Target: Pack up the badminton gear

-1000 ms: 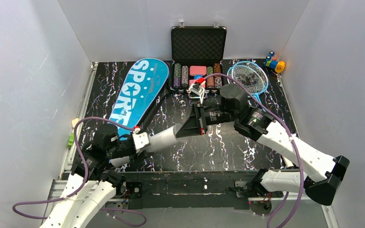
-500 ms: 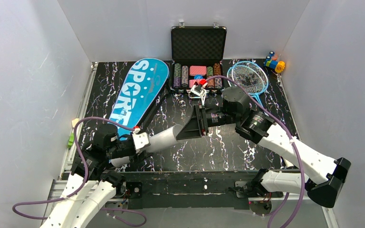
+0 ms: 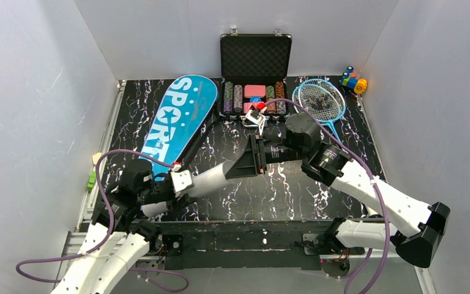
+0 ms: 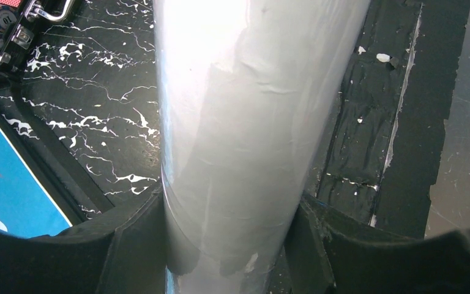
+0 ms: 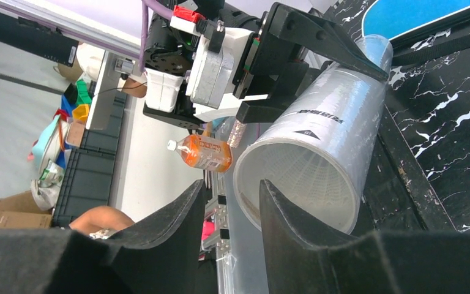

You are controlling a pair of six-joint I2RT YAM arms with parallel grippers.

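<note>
The tube (image 3: 211,177), in the left claw (image 4: 226,245), points rightward, mouth facing right claw (image 5: 231,205).

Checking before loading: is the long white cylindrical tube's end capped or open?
Open: the long white cylindrical tube shows an uncapped mouth, its inside visible in the right wrist view.

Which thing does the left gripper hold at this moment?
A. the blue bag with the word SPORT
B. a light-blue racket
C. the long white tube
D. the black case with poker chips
C: in the left wrist view, the left gripper presses its two fingers against both sides of the white tube, which runs straight out between them.
</note>
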